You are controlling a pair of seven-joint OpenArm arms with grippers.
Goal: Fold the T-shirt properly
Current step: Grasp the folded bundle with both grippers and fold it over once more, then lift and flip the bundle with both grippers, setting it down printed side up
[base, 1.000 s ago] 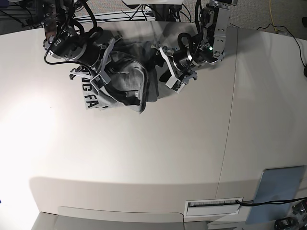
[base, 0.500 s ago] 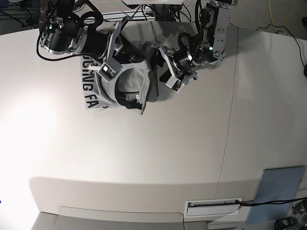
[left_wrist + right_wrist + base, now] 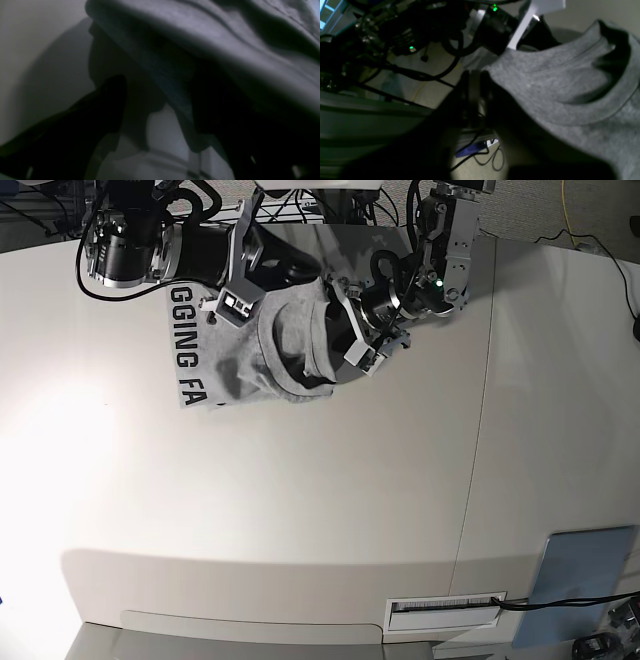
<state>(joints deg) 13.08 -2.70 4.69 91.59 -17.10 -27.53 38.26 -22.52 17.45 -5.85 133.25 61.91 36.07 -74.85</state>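
The heather-grey T-shirt (image 3: 270, 345) lies bunched at the table's far side, with black lettering on its left part and the ribbed neck facing up near its lower right. My right gripper (image 3: 237, 275) hovers over the shirt's upper middle. In the right wrist view the T-shirt (image 3: 557, 82) reaches the dark fingers of the right gripper (image 3: 480, 95), too blurred to show a grip. My left gripper (image 3: 352, 330) stands open at the shirt's right edge. A fold of the T-shirt (image 3: 225, 37) hangs over and between the spread fingers of the left gripper (image 3: 160, 112).
The white table (image 3: 300, 500) has a seam (image 3: 480, 430) running down its right part. A flat blue-grey panel (image 3: 583, 570) lies at the near right corner, beside a white slotted plate (image 3: 445, 608). Cables (image 3: 420, 75) hang beyond the far edge.
My right arm swung up and to the right, carrying a layer of the shirt over toward the left gripper. The neck now faces up and more lettering shows. The left gripper barely moved.
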